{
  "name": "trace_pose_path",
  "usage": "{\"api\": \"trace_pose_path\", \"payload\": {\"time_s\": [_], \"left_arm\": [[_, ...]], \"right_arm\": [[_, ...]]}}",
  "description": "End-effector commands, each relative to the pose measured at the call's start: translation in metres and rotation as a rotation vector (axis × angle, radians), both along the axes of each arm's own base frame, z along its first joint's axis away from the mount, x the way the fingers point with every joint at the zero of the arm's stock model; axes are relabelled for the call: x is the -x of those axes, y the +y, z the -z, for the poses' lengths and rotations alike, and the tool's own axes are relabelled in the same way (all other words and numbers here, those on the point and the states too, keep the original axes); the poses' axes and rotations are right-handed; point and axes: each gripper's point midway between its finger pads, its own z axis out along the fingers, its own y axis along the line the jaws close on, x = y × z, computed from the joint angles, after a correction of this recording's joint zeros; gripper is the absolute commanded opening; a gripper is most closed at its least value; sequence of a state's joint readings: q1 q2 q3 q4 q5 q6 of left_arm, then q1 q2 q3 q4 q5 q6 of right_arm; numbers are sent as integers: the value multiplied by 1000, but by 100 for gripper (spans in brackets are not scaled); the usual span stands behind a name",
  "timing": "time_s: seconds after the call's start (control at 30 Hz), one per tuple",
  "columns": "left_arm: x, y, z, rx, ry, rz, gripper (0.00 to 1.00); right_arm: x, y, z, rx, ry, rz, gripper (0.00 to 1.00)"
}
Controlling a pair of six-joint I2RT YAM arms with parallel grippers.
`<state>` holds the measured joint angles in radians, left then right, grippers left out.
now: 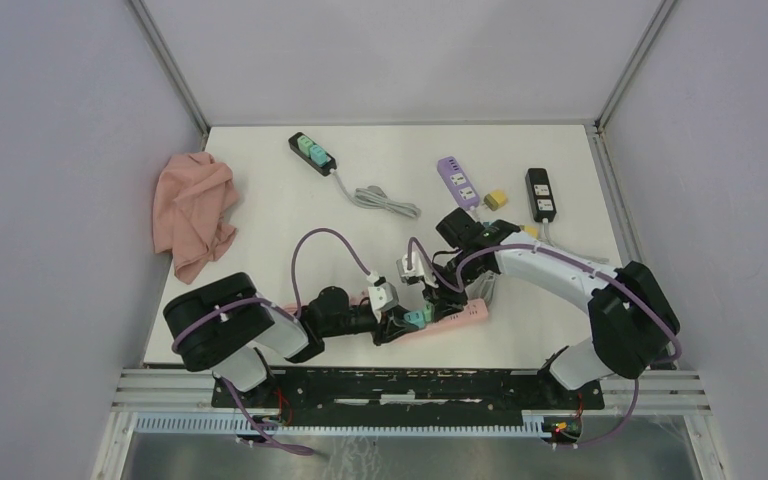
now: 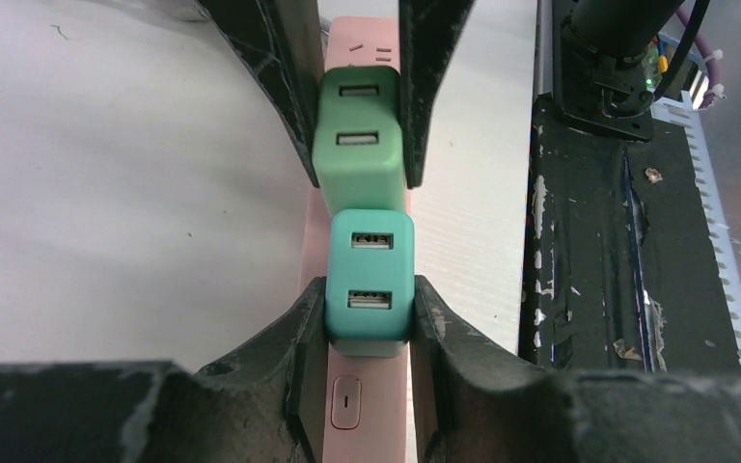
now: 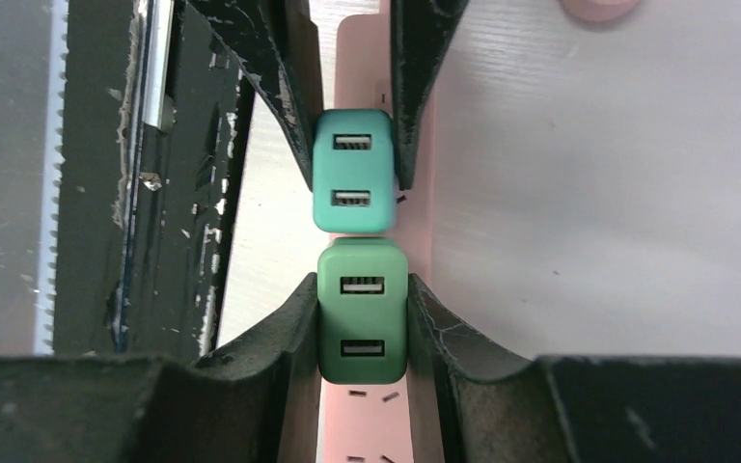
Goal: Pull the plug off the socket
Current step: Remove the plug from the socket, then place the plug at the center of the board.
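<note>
A pink power strip [image 1: 463, 316] lies near the table's front edge, holding two USB charger plugs that touch end to end. In the left wrist view my left gripper [image 2: 370, 294] is shut on the teal plug [image 2: 370, 275], just above the strip's switch [image 2: 345, 402]. The right wrist view shows my right gripper [image 3: 362, 289] shut on the green plug [image 3: 362, 313], over the pink strip [image 3: 381, 424]. Each wrist view also shows the other plug, the green plug [image 2: 359, 154] and the teal plug [image 3: 352, 174], held between the other arm's fingers. Both arms meet over the strip [image 1: 418, 312].
A pink cloth [image 1: 195, 210] lies at the left. At the back are a black strip with teal plugs [image 1: 312, 153] and its grey cable [image 1: 385, 198], a purple strip [image 1: 457, 180], a yellow plug [image 1: 496, 199] and another black strip [image 1: 540, 193]. The black base rail [image 1: 410, 385] runs just in front of the pink strip.
</note>
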<state>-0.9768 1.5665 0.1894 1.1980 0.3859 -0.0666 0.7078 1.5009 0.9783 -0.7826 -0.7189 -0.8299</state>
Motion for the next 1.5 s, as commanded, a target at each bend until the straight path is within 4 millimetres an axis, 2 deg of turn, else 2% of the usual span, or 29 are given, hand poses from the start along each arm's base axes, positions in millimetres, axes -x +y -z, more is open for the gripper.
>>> {"api": "trace_pose_path", "payload": {"time_s": [0.0, 0.07, 0.17, 0.3, 0.43, 0.53, 0.6, 0.67, 0.77, 0.83, 0.9, 1.0, 1.07, 1.17, 1.2, 1.3, 1.33, 1.4, 1.47], "left_arm": [[-11, 6, 18, -62, 30, -67, 3], [-11, 6, 18, -64, 32, -65, 3], [-11, 6, 19, -67, 35, -59, 3], [-10, 7, 18, -63, 37, -57, 3], [-9, 7, 18, -59, 41, -57, 3], [-9, 7, 18, -61, 42, -55, 3], [-9, 6, 18, -59, 43, -52, 3], [-9, 6, 17, -56, 46, -53, 3], [-8, 6, 16, -51, 50, -54, 3], [-8, 6, 15, -49, 51, -55, 3], [-8, 7, 15, -49, 53, -55, 3], [-8, 7, 15, -47, 52, -55, 3], [-7, 7, 16, -50, 53, -53, 3], [-6, 7, 16, -49, 54, -49, 3], [-6, 6, 15, -47, 53, -48, 3], [-6, 7, 14, -44, 53, -48, 3], [-6, 7, 14, -43, 52, -50, 3], [-6, 8, 13, -40, 51, -49, 3], [-5, 8, 13, -39, 52, -49, 3]], "right_arm": [[-18, 5, -27, -127, -80, -35, 0], [1, -7, -28, -126, -60, -134, 0], [22, -7, -38, -202, -23, -236, 0], [14, -1, -45, -195, -2, -191, 0], [3, -3, -67, -268, 62, -112, 0], [-30, -10, -75, -290, 104, 78, 1], [-66, -20, -73, -287, 119, 278, 1], [-110, -38, -67, -274, 100, 532, 2], [-168, -80, -59, -258, 19, 906, 5], [-205, -116, -57, -241, -65, 1200, 16], [-227, -156, -50, -207, -124, 1477, 25], [-241, -188, -41, -178, -135, 1676, 28], [-246, -198, -35, -157, -126, 1757, 30], [-253, -199, -25, -146, -108, 1781, 35], [-254, -196, -24, -150, -93, 1773, 40], [-256, -194, -20, -130, -71, 1761, 67], [-256, -195, -20, -125, -77, 1757, 72], [-256, -196, -24, -136, -94, 1750, 78], [-255, -194, -34, -168, -109, 1726, 79]]}}
